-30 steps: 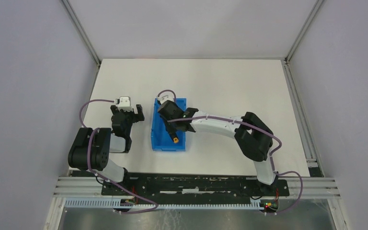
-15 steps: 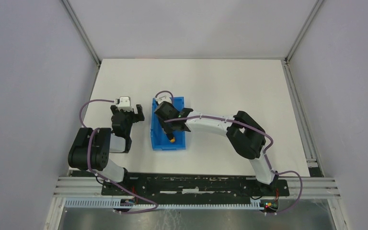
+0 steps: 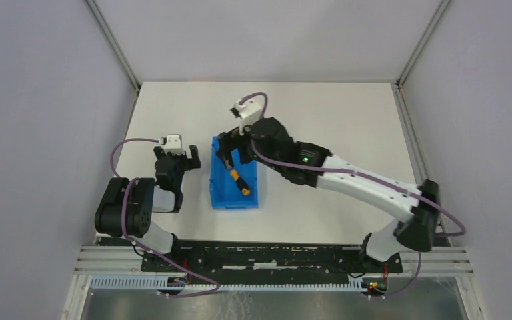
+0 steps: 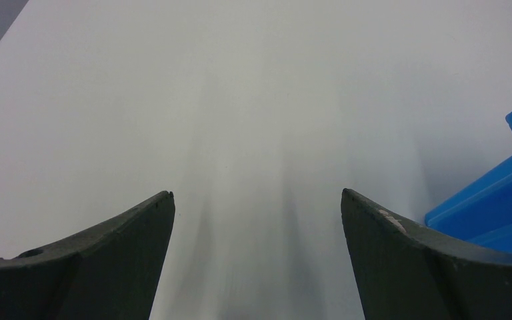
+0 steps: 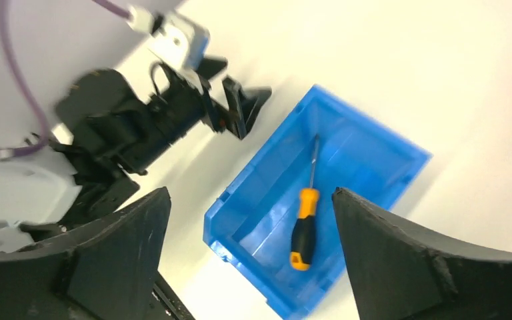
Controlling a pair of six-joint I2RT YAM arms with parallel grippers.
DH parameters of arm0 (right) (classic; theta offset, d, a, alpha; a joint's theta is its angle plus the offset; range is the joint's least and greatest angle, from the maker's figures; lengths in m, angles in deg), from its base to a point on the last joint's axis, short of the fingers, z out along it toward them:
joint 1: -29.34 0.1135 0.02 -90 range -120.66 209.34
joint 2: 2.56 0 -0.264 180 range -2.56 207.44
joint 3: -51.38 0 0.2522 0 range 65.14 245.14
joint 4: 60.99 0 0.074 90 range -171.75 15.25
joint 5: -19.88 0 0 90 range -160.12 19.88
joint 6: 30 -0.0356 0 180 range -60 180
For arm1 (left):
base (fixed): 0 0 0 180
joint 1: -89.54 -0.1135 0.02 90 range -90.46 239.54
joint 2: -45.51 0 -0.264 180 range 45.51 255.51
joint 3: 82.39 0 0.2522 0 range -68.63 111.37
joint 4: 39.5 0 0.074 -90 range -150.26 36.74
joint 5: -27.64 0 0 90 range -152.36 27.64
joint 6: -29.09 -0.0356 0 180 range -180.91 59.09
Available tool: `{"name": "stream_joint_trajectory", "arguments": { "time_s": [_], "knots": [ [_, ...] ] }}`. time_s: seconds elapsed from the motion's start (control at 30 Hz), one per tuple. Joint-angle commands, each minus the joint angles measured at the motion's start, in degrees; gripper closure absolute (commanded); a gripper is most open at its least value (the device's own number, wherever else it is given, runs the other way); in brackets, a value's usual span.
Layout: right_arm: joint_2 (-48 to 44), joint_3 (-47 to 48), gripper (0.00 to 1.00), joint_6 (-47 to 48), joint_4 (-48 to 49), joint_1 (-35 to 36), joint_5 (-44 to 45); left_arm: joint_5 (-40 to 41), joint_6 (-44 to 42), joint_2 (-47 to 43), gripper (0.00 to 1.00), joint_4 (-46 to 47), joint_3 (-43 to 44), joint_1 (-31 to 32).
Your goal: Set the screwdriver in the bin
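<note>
The screwdriver (image 3: 240, 181), orange-yellow and black handled, lies loose on the floor of the blue bin (image 3: 219, 200). In the right wrist view the screwdriver (image 5: 303, 227) rests with its thin shaft pointing toward the far end of the bin (image 5: 363, 160). My right gripper (image 3: 230, 150) hangs open above the bin's far half; the right gripper (image 5: 250, 191) has nothing between its jaws. My left gripper (image 3: 183, 155) stands open just left of the bin; the left gripper (image 4: 257, 193) is low over bare table, with a corner of the bin (image 4: 500, 207) at its right.
The white table (image 3: 320, 120) extends behind and right of the bin. Metal frame posts (image 3: 113, 47) rise at the back corners. The left arm's black wrist (image 5: 173, 113) sits close beside the bin's left wall.
My right gripper opened and let go of the screwdriver, which now lies in the bin. The right arm rose and swung back toward the far end. The left arm stayed still.
</note>
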State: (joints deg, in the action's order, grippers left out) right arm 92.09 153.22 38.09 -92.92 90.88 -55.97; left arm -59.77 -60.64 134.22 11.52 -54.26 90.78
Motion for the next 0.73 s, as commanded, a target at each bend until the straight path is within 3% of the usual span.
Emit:
{"name": "stream_joint_trajectory", "arguments": {
  "time_s": [0.0,0.2,0.4,0.6,0.7],
  "knots": [
    [-15.8,-10.6,0.02,6.5,5.2,-0.8,6.1,-0.4,1.2,-0.9,0.0,1.5,0.1,-0.3],
    [-40.3,-36.1,0.02,10.7,10.5,-3.1,22.6,-0.4,1.2,-0.8,0.0,1.5,0.1,-0.3],
    [-58.2,-58.2,0.02,6.2,8.1,-4.9,33.8,-0.4,1.2,-0.9,0.0,1.5,0.1,-0.3],
    [-62.7,-70.7,0.02,-1.4,4.0,-5.2,35.8,-0.4,1.2,-0.9,0.0,1.5,0.1,-0.3],
    [-61.5,-72.2,0.02,-4.4,3.8,-5.2,35.6,-0.4,1.2,-0.9,0.0,1.5,0.1,-0.3]
  ]
}}
